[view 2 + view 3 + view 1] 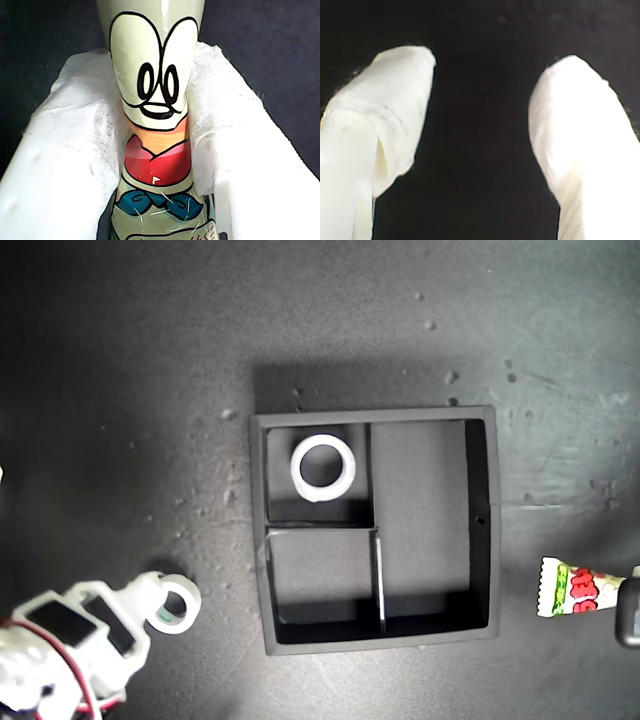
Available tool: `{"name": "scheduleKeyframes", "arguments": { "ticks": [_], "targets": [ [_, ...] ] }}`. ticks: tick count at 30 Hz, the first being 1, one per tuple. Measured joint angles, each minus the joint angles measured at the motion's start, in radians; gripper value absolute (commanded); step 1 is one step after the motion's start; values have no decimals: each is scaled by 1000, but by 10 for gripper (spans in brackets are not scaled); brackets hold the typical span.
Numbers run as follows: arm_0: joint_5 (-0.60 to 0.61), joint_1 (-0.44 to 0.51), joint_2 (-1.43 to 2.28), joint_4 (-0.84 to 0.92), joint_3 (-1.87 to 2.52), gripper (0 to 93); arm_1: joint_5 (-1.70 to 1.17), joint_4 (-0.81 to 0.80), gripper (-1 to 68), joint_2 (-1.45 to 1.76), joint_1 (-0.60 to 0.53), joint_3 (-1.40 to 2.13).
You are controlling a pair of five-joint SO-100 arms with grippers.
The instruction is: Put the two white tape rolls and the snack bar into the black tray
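The black tray (478, 530) lies in the middle of the exterior view. One all-white tape roll (322, 467) lies flat in its small far compartment. The other white tape roll (178, 602), with a greenish core, sits on the dark table at the exterior view's lower left, right at the tip of my second gripper (150, 602). In the second wrist view that gripper (490, 65) stands open over bare black surface, and the roll does not show there. My first gripper (152, 65) is shut on the snack bar (155, 165). The snack bar (572, 590) pokes in from the exterior view's right edge.
The tray's other small compartment (320, 575) and its long compartment (420, 520) hold nothing. The dark table (120, 390) around the tray carries small pale specks.
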Motion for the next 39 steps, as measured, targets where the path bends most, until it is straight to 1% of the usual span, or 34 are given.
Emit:
{"name": "scheduleKeyframes", "arguments": {
  "ticks": [2, 4, 7, 9, 11, 15, 18, 22, 26, 30, 33, 39],
  "targets": [
    [-17, 43, -31, -20, 15, 151, 86, 11, -2, 9, 23, 2],
    [-26, 63, -52, -44, 38, 151, 140, 11, -6, 15, 43, 9],
    [-29, 67, -57, -104, 103, 151, 35, 6, -6, 17, 124, 2],
    [-29, 63, -57, -163, 169, 151, -164, -23, -6, 17, 204, -5],
    [-29, 61, -57, -219, 232, 151, -420, -57, -6, 15, 247, -26],
    [-20, 61, -44, -307, 291, 151, -991, -92, -6, 15, 270, -80],
    [-14, 61, -44, -327, 290, 151, -1273, -117, -6, 15, 302, -117],
    [-11, 61, -91, -333, 252, 151, -1485, -127, -6, 15, 357, -178],
    [-11, 61, -146, -336, 225, 150, -1594, -132, -6, 15, 371, -219],
    [-17, 60, -175, -339, 219, 145, -1667, -178, -6, 15, 371, -224],
    [-37, 75, -175, -342, 219, 143, -1694, -207, -6, 15, 371, -224],
    [-64, 98, -183, -371, 222, 132, -1700, -215, -6, 12, 396, -224]
  ]
}}
